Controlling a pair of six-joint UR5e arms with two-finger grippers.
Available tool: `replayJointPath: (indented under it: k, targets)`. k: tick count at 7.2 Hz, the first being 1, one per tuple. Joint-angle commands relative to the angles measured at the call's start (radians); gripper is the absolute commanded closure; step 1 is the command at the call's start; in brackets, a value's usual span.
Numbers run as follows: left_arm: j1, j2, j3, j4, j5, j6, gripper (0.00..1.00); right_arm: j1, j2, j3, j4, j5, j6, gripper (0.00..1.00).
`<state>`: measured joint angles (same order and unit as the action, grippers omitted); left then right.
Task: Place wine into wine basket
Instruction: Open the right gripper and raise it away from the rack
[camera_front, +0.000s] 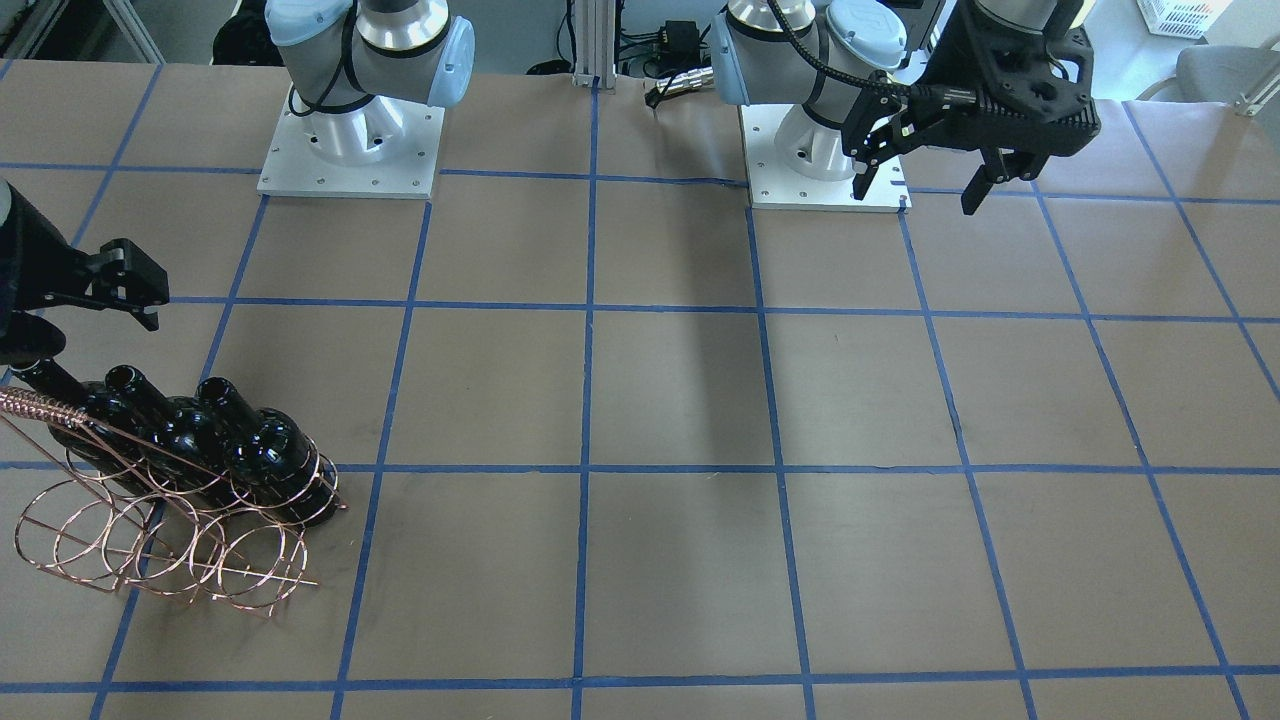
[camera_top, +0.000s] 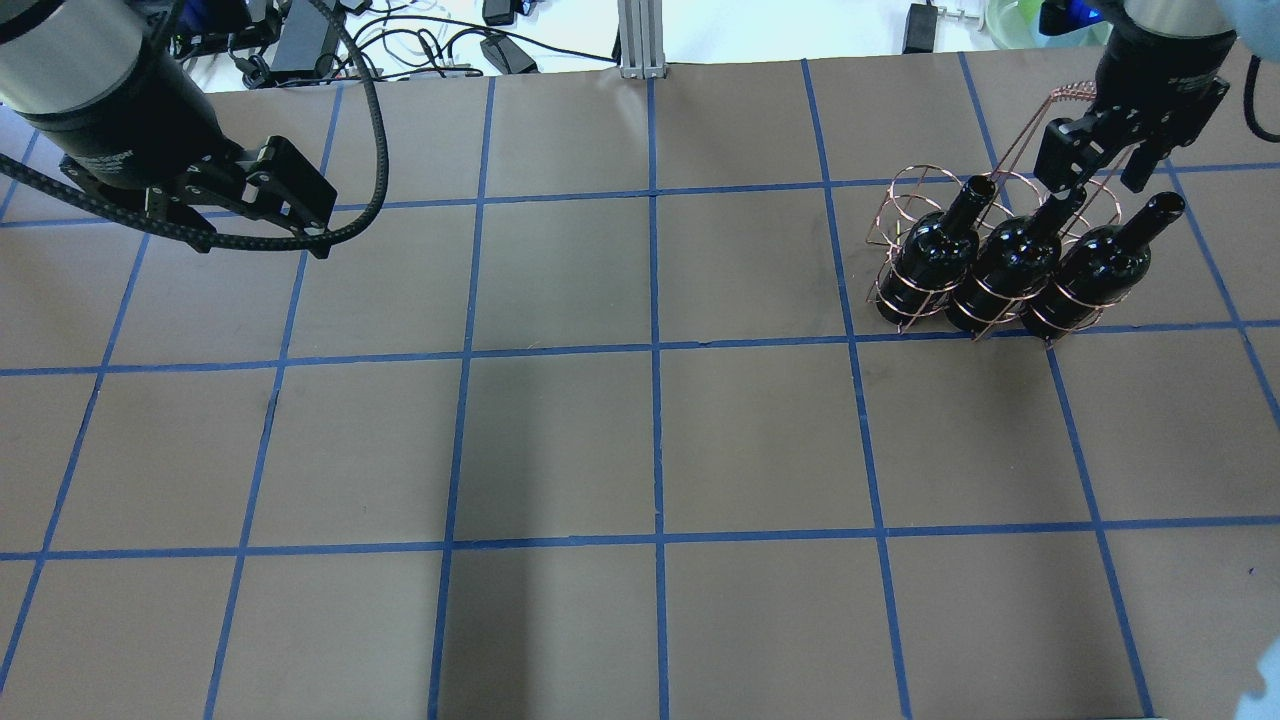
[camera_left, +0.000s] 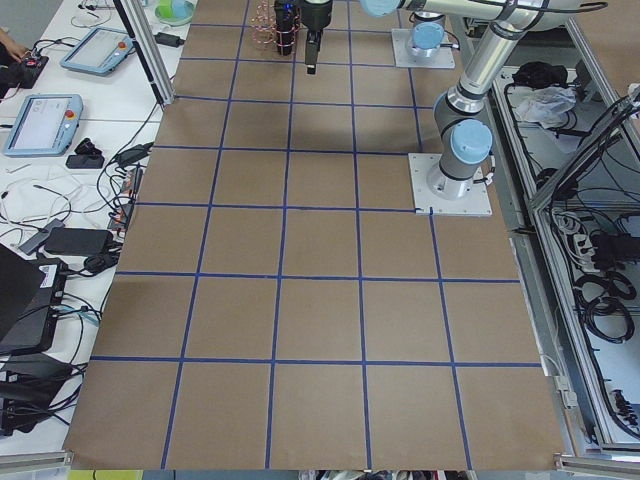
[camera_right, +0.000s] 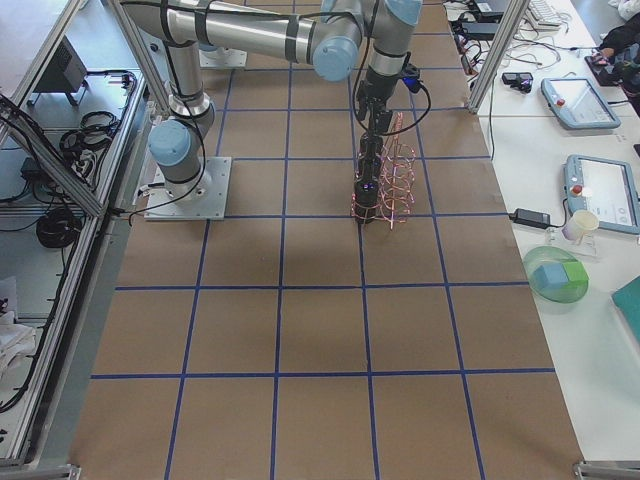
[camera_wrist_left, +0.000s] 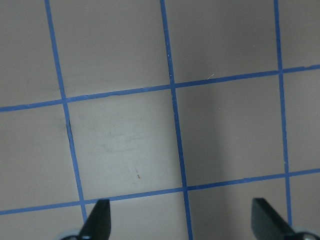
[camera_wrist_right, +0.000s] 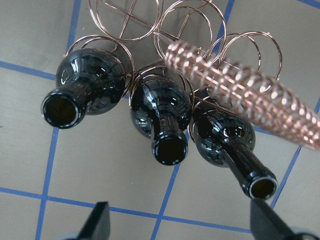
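Currently, all three wine bottles (camera_top: 1010, 265) stand side by side in the wine basket (camera_top: 905, 200), in the row of loops on the robot's side. The far row of loops holds nothing. The basket sits on the table (camera_top: 660, 440) in its far right area, as I see it from over the robot's shoulders.

1. Right gripper (camera_top: 1100, 165): it hovers above the necks, and its fingers are spread wide with nothing between them. In the right wrist view both fingertips (camera_wrist_right: 97, 220) show at the bottom edge, clear of the glass. The middle bottle (camera_wrist_right: 162, 117) has its open mouth roughly centred between the two tips but ahead of them, not touching either. The other two mouths lie to either side, also apart from the tips.

2. Coiled handle (camera_wrist_right: 240, 95): it crosses the right wrist view diagonally above the bottles (it is blurred, being close to the lens).

3. Left gripper (camera_top: 290, 200): it hangs over bare table on the robot's left, well apart from the basket. Its fingers are spread equally wide and hold nothing; its wrist view shows only the blue grid lines.
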<state>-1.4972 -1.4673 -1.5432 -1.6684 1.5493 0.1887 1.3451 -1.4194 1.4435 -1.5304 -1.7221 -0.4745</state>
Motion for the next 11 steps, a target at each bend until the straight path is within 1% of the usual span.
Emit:
replayJointPath:
  k: [1, 2, 3, 5, 7, 8, 11]
  targets:
    - [0.000, -0.001, 0.000, -0.001, 0.000, 0.000, 0.00, 0.021, -0.056, 0.000, 0.006, 0.016, 0.217, 0.00]
    - [0.000, -0.001, 0.000, -0.001, 0.000, 0.000, 0.00, 0.078, -0.056, 0.000, -0.004, 0.077, 0.390, 0.00]
    - [0.000, -0.001, 0.000, -0.001, 0.000, 0.000, 0.00, 0.122, -0.041, 0.000, -0.008, 0.103, 0.490, 0.00]
    - [0.000, 0.001, -0.003, -0.001, 0.000, 0.000, 0.00, 0.166, -0.038, 0.000, -0.016, 0.104, 0.494, 0.00]
    - [0.000, 0.002, -0.003, -0.001, 0.000, 0.000, 0.00, 0.268, -0.036, 0.000, -0.019, 0.110, 0.519, 0.00]
    - [0.000, 0.002, -0.003, -0.001, 0.000, 0.002, 0.00, 0.297, -0.035, 0.001, -0.034, 0.107, 0.531, 0.00]
    - [0.000, 0.002, -0.003, -0.001, 0.000, 0.002, 0.00, 0.299, -0.032, 0.002, -0.036, 0.102, 0.517, 0.00]
